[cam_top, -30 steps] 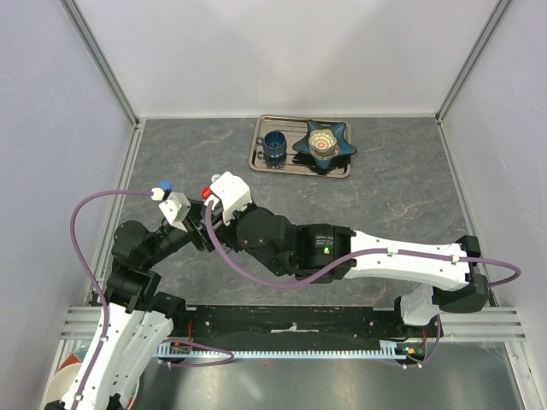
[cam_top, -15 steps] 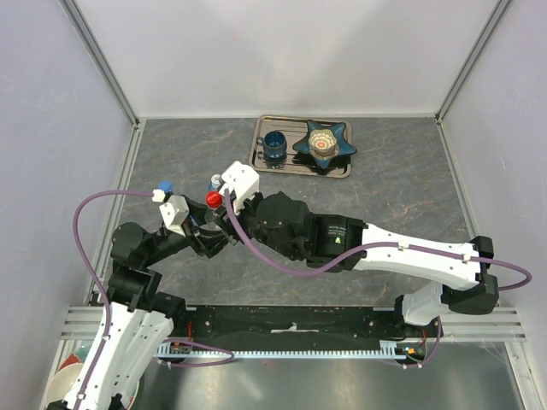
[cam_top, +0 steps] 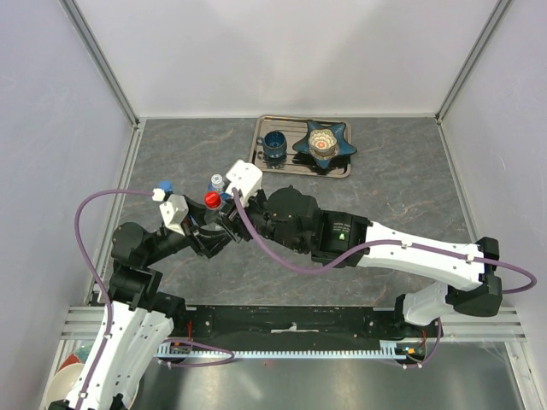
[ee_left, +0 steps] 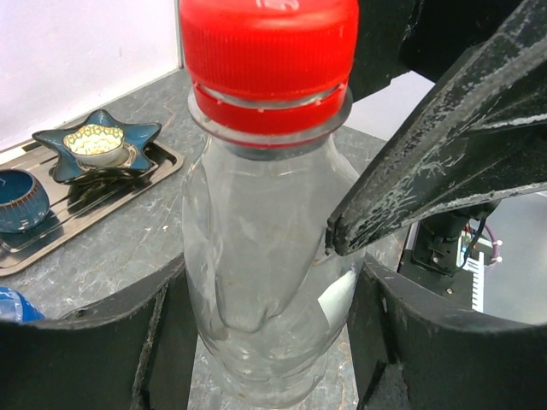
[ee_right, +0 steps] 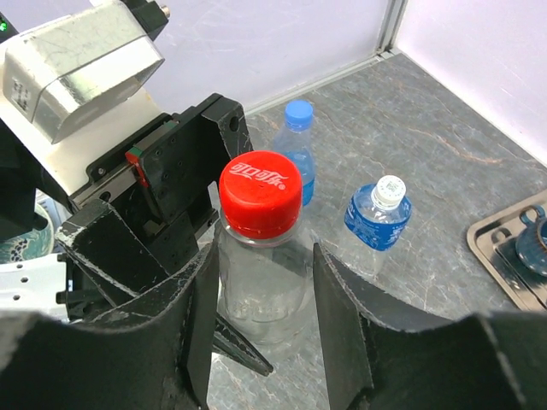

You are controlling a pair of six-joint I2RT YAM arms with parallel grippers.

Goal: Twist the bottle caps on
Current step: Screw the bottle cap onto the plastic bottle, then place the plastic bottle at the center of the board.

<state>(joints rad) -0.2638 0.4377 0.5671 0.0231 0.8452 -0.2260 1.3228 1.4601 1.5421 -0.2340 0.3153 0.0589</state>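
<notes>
Red cap (ee_right: 260,194) tops the clear bottle (ee_left: 256,299) my left hand (ee_left: 269,295) clamps; my right hand (ee_right: 265,256) straddles it, grip unclear. Blue-capped bottle (ee_right: 297,149) and white-capped bottle (ee_right: 379,220) make three. Tray (cam_top: 299,172) holds cup (cam_top: 274,146), star dish (cam_top: 322,141).

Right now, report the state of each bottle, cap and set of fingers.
red cap: on its bottle's neck
red-capped bottle: upright, held
left fingers: closed on that bottle's body
right fingers: flanking it below the cap, grip unclear
blue-capped bottle: upright, capped, free
white-capped bottle: upright, capped, free
</notes>
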